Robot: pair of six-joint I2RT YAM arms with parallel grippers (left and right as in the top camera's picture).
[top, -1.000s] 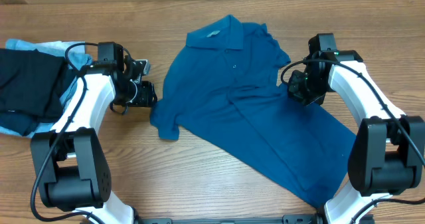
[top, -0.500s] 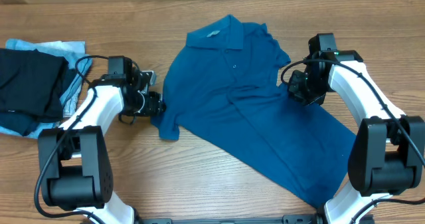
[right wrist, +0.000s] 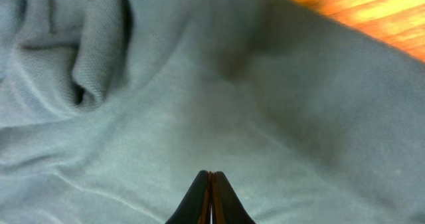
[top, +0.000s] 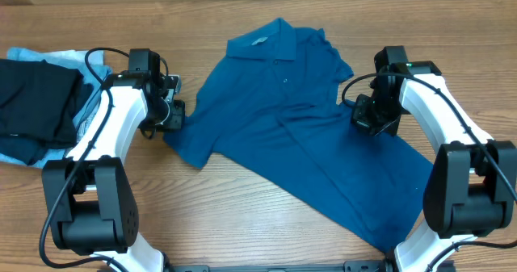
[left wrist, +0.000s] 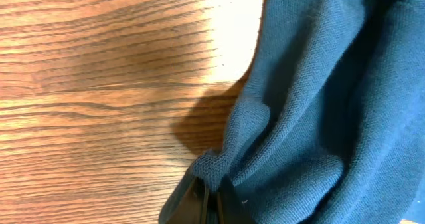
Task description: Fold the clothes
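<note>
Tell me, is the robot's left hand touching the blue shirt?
Touching. The left wrist view shows the left gripper shut, with a bunched fold of the blue shirt pinched right at its fingertips and no gap between them.

Rumpled deep-blue collared shirt [top: 300,135], flat, diagonal
</note>
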